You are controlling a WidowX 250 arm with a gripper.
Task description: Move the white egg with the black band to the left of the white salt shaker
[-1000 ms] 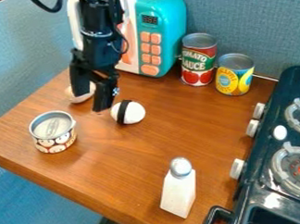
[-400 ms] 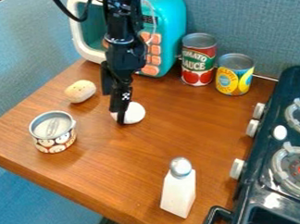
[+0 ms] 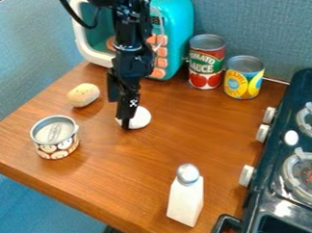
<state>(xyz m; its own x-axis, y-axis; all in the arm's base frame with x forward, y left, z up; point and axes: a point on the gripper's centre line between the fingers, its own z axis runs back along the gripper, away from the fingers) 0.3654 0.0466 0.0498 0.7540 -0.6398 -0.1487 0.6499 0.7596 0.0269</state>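
Hangs with parted jaws at the white rounded piece (image 3: 143, 118), well inside the near edge of the worktop (image 3: 141, 172), well apart from the white shaker (image 3: 185, 200).

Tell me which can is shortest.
The squat can at left in the picture; the red can and yellow can at the back are both taller.

We see smooth, glossy wood on the worktop (image 3: 141, 172), smooth plastic on the teal toy microwave (image 3: 176, 21) at twelve o'clock, and shiny metal on the tall can (image 3: 207, 63) at one. We find the white ball (image 3: 142, 118) smooth, the wall (image 3: 265, 23) cloth-like, and the dark stove (image 3: 283, 208) glossy at four.
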